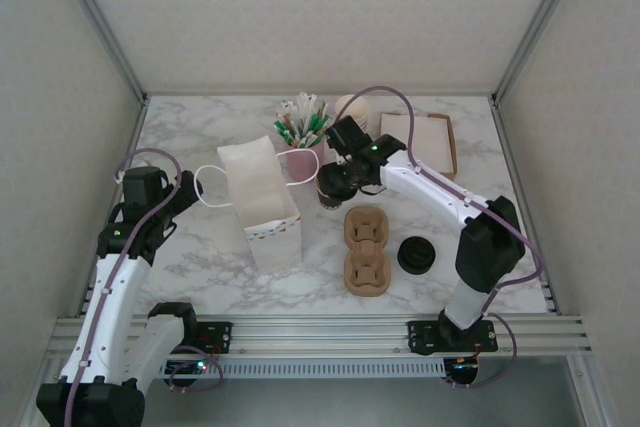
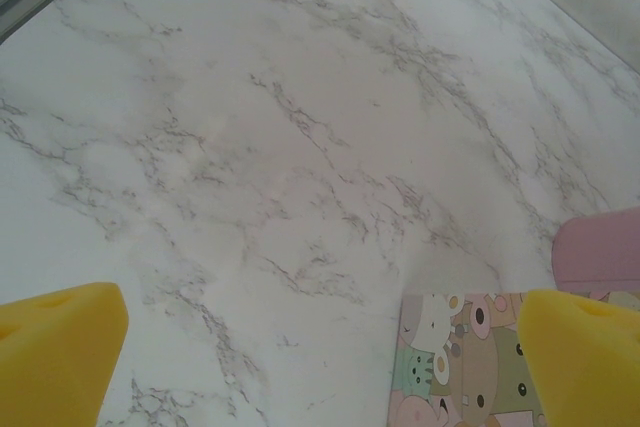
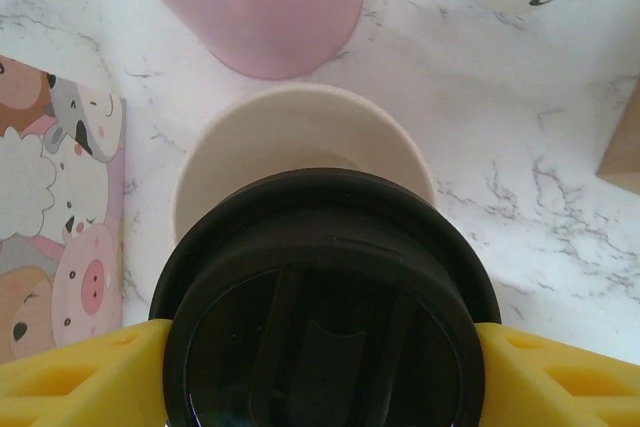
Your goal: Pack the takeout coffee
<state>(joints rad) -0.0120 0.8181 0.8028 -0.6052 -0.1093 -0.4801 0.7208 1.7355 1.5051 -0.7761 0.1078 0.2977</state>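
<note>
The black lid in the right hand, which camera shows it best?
The right wrist view: the black lid sits large and close, clamped between the yellow fingers of the right hand, over the open cream cup. In the top external view it is just a small dark shape under that hand.

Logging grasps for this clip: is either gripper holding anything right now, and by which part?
The right gripper grips a black lid by opposite sides of its rim, close to a lidless cream cup. The left gripper holds nothing.
</note>
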